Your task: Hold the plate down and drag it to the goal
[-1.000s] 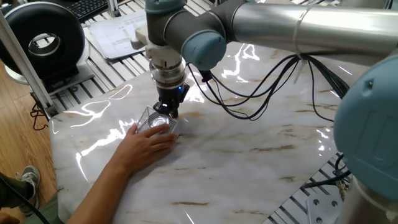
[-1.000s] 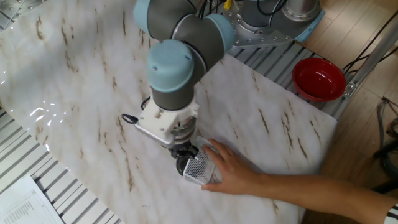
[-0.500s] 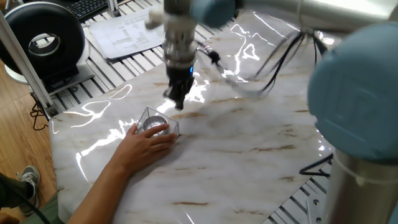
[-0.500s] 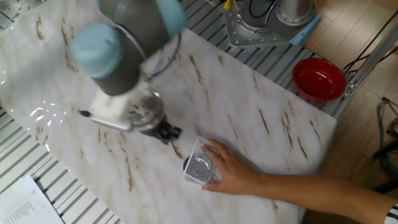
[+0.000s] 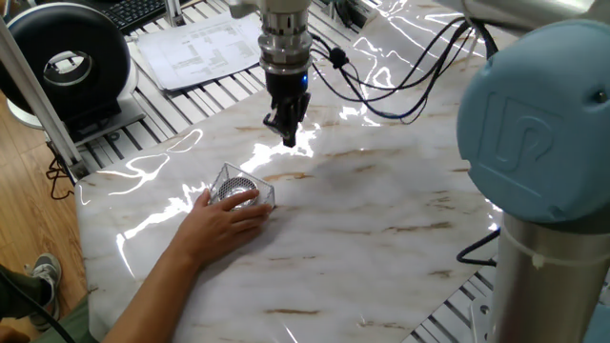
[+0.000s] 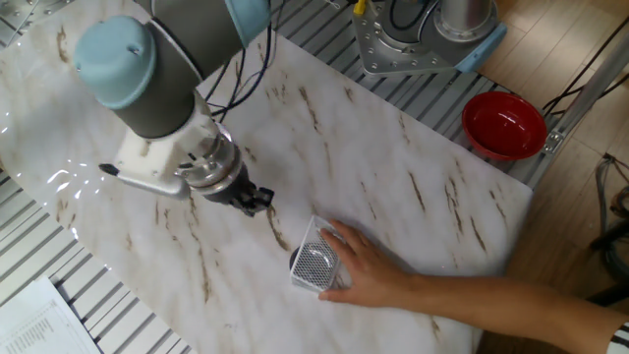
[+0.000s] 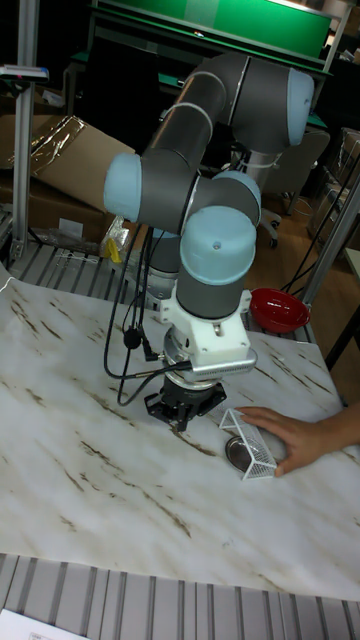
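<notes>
The plate [image 5: 235, 194] sits on the marble-patterned table [image 5: 381, 219], near the edge where a person's hand [image 5: 221, 224] reaches in. It lies inside the goal [image 5: 250, 190], the clear little tray, which looks tipped up on one side, so its gridded wall stands over the dish. From the other fixed view the plate [image 6: 313, 262] shows as a round meshy glint through the tray [image 6: 316, 264], and the hand [image 6: 366, 270] rests right against it, fingers curled on the tray's far side. In the tall view the dish [image 7: 241, 454] lies flat and dark under the tilted tray [image 7: 254, 450], with the hand [image 7: 297, 438] touching the tray's side.

The gripper [image 5: 286, 130] is clear of all this, up above the tabletop and set apart from plate and tray, pointing down. Its fingers look drawn close together with nothing between them, though I can't tell for sure whether they are fully closed. In the other fixed view the gripper [image 6: 256, 201] hangs just beside the tray, not touching.

Farther off, a red bowl [image 6: 504, 125] stands beyond the table's edge, and printed paper sheets [image 5: 197, 50] lie on the slatted surface behind.
</notes>
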You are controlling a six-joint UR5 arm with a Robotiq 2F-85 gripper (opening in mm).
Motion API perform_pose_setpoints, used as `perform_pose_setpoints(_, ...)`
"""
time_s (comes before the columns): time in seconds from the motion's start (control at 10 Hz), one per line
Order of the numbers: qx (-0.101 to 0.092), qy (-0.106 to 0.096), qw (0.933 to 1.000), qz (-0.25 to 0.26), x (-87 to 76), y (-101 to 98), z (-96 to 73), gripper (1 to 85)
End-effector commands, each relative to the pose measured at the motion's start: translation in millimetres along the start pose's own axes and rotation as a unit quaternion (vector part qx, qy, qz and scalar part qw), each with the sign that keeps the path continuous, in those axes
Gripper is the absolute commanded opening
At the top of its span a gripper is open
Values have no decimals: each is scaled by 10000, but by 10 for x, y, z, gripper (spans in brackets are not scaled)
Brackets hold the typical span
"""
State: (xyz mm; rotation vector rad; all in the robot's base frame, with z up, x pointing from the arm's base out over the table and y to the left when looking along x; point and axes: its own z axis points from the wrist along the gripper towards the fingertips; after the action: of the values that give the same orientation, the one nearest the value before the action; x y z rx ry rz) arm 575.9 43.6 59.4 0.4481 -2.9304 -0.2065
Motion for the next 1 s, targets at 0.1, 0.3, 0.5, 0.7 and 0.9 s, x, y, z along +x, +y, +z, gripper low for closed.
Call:
perform_pose_setpoints(0.1,947,-4,9952,240,76,-526,-426,13)
perform_pose_setpoints(0.3,1598,-214,9863,364,144,-960,-843,13)
perform_pose_setpoints(0.5,1510,-697,9834,726,14,-995,-819,13)
perform_pose_setpoints(0.7,1227,-1249,9794,1010,-408,-958,-766,13)
perform_pose_setpoints(0.9,1194,-1330,9757,1267,-504,-1015,-711,13)
